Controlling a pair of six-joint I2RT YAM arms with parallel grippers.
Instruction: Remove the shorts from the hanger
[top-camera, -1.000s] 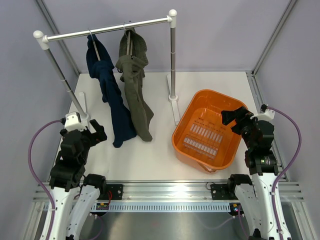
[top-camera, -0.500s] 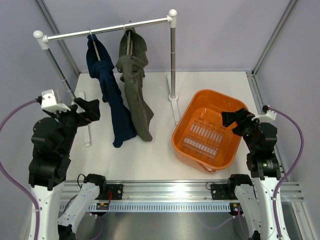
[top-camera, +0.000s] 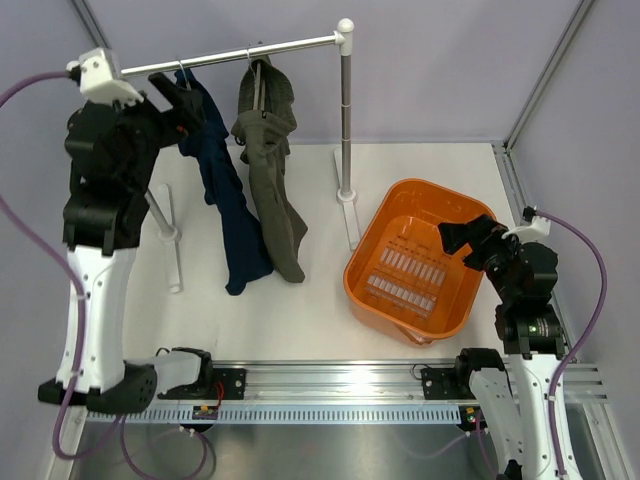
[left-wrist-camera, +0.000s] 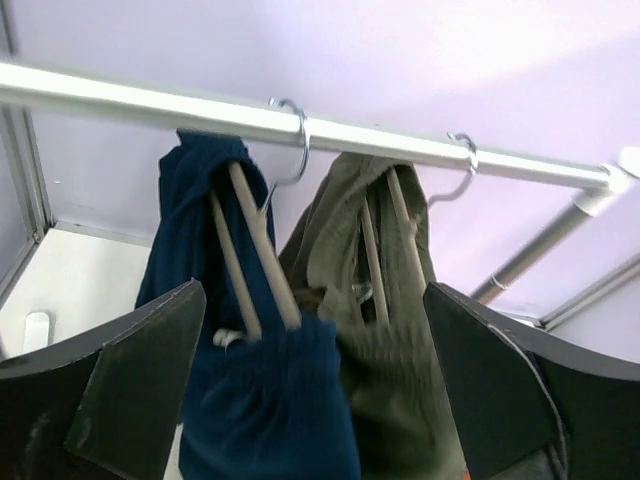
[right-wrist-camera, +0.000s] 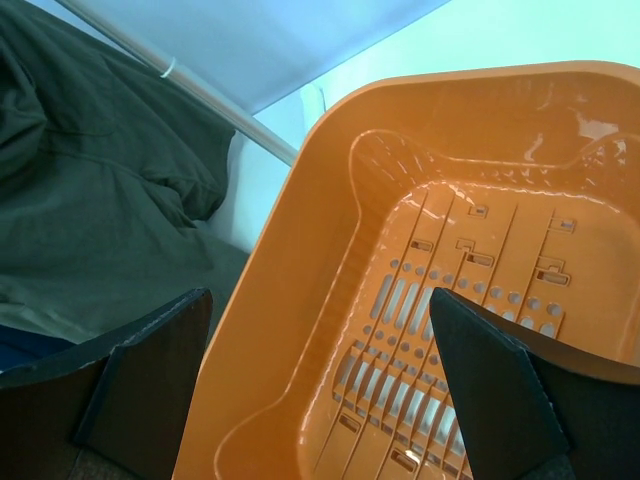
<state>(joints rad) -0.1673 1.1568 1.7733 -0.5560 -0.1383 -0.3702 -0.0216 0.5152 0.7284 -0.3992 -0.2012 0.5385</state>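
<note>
The olive-green shorts (top-camera: 272, 195) hang from a wooden hanger (top-camera: 258, 78) on the silver rail (top-camera: 290, 46). In the left wrist view the shorts (left-wrist-camera: 410, 390) and their hanger (left-wrist-camera: 402, 225) are at centre right. My left gripper (top-camera: 185, 98) is raised to rail height, left of the shorts and in front of the navy garment, open and empty (left-wrist-camera: 312, 292). My right gripper (top-camera: 460, 235) is open and empty over the orange basket's right side (right-wrist-camera: 320, 295). The shorts' lower fabric shows at the left of the right wrist view (right-wrist-camera: 90, 200).
A navy garment (top-camera: 228, 205) hangs on its own wooden hanger (left-wrist-camera: 255, 250) just left of the shorts, between them and my left gripper. The orange basket (top-camera: 400, 190) sits on the table at right. The rail's posts (top-camera: 346, 110) stand at both ends.
My left arm has risen to the rail, its open gripper now at the navy garment's top. The right arm has barely moved.
</note>
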